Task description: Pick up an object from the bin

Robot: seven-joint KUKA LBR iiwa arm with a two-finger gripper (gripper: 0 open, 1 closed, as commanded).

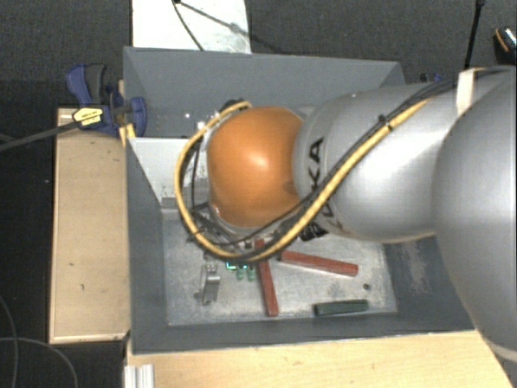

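Observation:
The gripper (pixel 239 267) shows as a dark body with small green lights, low over the bin's floor left of centre, under the orange dome. A red-brown stick (pixel 267 291) lies just to its right and runs toward the front wall, its upper end close to the gripper. A second red-brown stick (pixel 320 263) lies crosswise to the right, partly under the arm. A small grey metal piece (pixel 210 285) sits just left of and below the gripper. Nothing can be seen held.
A dark green flat bar (pixel 340 306) lies near the front wall at the right. The arm and its dome cover the bin's middle and back. Bare floor shows at the front left and along the front wall.

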